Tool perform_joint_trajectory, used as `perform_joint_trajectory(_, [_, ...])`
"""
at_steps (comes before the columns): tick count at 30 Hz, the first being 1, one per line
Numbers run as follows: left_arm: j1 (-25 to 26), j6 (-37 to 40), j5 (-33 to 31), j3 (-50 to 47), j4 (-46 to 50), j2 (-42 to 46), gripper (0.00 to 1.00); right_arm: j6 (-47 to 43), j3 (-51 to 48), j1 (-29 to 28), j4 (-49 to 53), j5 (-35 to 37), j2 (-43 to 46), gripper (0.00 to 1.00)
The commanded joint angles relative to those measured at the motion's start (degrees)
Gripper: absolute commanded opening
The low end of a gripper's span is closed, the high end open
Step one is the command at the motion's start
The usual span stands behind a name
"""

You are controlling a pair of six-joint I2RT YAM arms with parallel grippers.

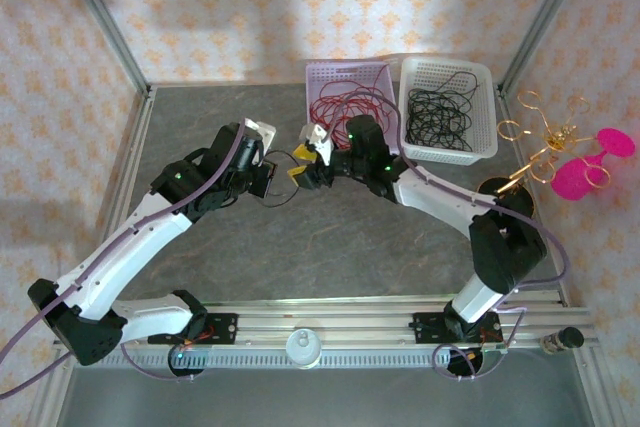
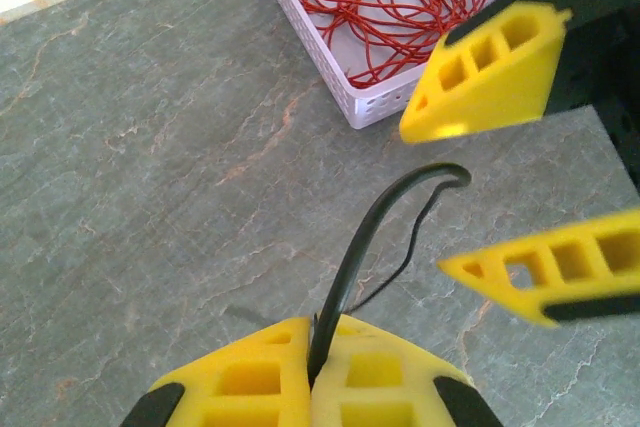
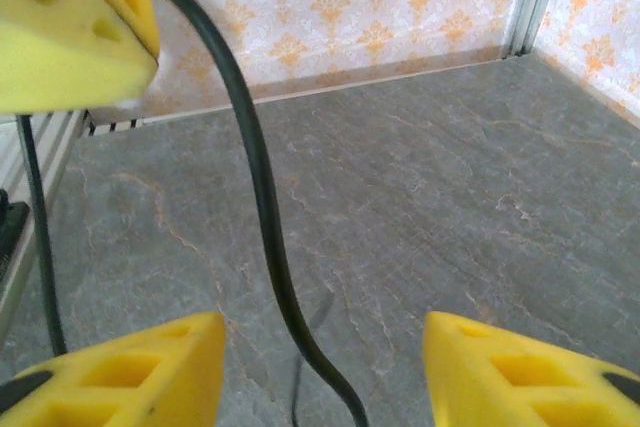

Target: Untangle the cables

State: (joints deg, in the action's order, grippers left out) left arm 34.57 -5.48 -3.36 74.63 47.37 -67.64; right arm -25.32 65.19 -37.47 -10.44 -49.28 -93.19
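Note:
A single black cable [image 2: 365,237] rises from my left gripper [image 2: 315,332], which is shut on it high above the table. A loop of it curls between the two yellow fingers [image 2: 490,77] of my right gripper [image 1: 308,161]. In the right wrist view that black cable [image 3: 262,197] runs down from the left gripper's fingers [image 3: 60,37] and passes between my right gripper's [image 3: 322,347] jaws, which stand apart without touching it. Both grippers meet mid-table, the left gripper [image 1: 280,179] facing the right one. Red cables [image 1: 345,102] lie in a lilac basket [image 1: 345,67]; black cables [image 1: 440,112] fill a white basket [image 1: 445,62].
The two baskets stand side by side at the back of the grey table, just behind the right gripper. The lilac basket's [image 2: 370,107] corner is close to the right gripper's upper finger. Stiff gold wire loops with pink discs [image 1: 545,142] sit beyond the table's right edge.

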Motion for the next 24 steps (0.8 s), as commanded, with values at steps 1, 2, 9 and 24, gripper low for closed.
perform_joint_trajectory(1, [0.5, 1.0, 0.4, 0.3, 1.5, 0.3, 0.0, 2.0, 3.6, -0.4, 1.0, 2.3, -1.1, 0.24])
perform_joint_trajectory(2, [0.5, 1.0, 0.2, 0.3, 1.4, 0.2, 0.0, 2.1, 4.7, -0.3, 2.6, 4.0, -1.4, 0.13])
perform_joint_trajectory(9, [0.5, 0.2, -0.8, -0.9, -1.6, 1.1, 0.25, 8.1, 7.2, 1.3, 8.5, 13.9, 2.5, 0.0])
perform_joint_trajectory(24, [0.5, -2.7, 4.3, -14.1, -18.5, 13.5, 0.66, 20.3, 22.4, 15.8, 25.6, 61.7, 13.5, 0.0])
